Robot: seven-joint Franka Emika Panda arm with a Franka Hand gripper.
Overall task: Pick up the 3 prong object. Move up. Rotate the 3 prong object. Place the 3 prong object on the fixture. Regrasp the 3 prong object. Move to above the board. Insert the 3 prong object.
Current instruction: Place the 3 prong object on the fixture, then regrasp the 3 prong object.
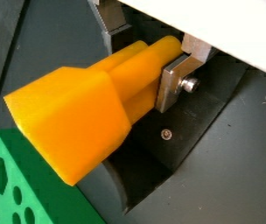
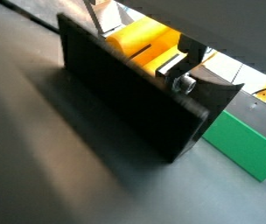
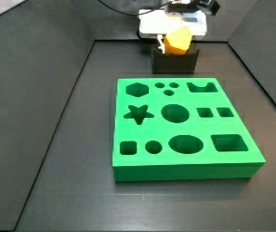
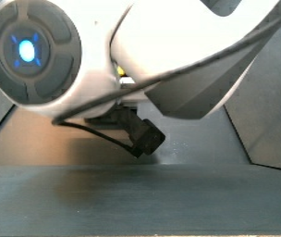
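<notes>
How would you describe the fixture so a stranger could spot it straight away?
Find the big green board on the dark floor. Just beyond its far edge stands the fixture, a small black block. The tool hangs right above it, holding the orange-yellow 3 prong object.

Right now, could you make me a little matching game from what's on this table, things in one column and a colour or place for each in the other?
Things:
1. 3 prong object
2. fixture
3. board
4. gripper

Descriptions:
A. bright green, flat, full of shaped holes
B. silver fingers at the orange piece, above the dark block
C. orange-yellow plastic
D. dark block behind the green slab in a side view

Pairs: 1-C, 2-D, 3-A, 4-B
</notes>
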